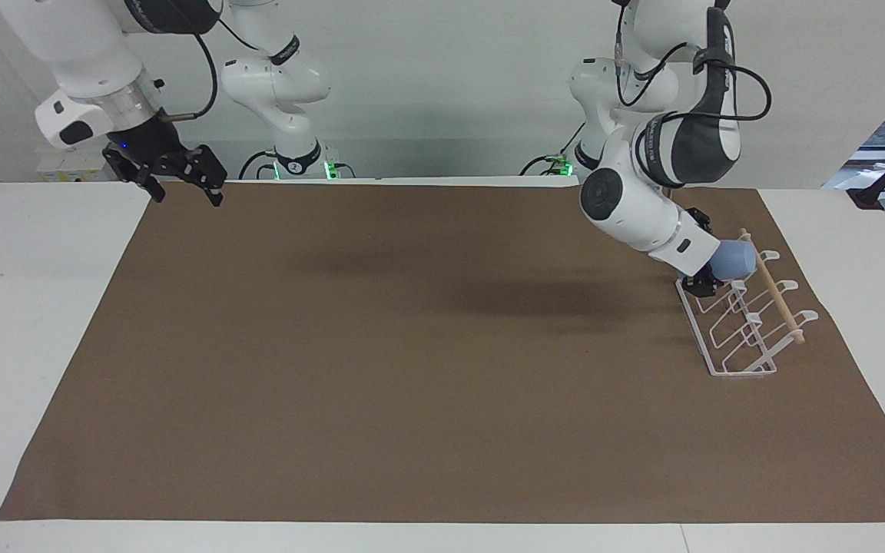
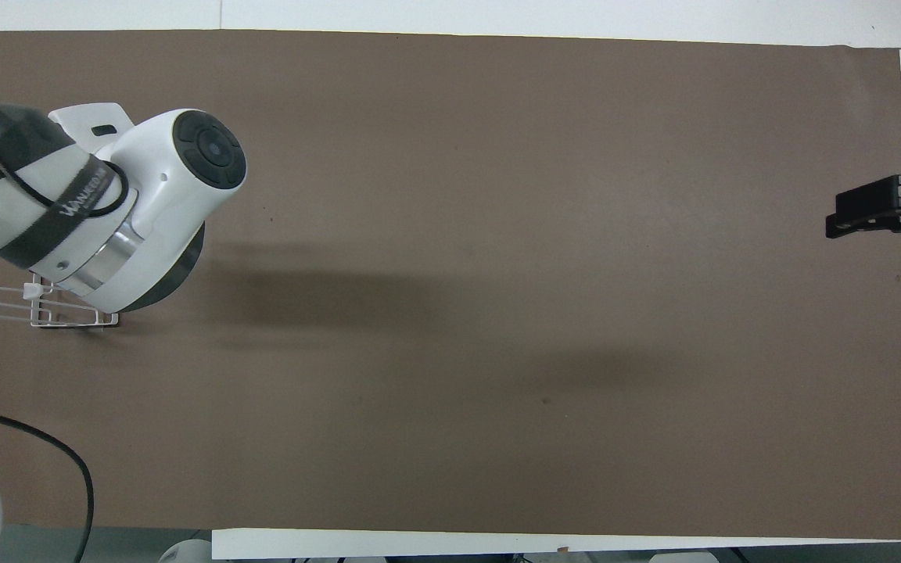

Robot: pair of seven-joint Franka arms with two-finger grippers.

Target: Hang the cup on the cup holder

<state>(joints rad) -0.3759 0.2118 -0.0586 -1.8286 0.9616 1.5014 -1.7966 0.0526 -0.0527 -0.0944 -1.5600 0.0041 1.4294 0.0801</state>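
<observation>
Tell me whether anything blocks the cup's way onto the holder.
Nothing visible does. The left gripper holds the cup right at the holder, at its end nearer the robots, by the dowel. The prongs carry no other cups. The right gripper waits at the other end of the table.
</observation>
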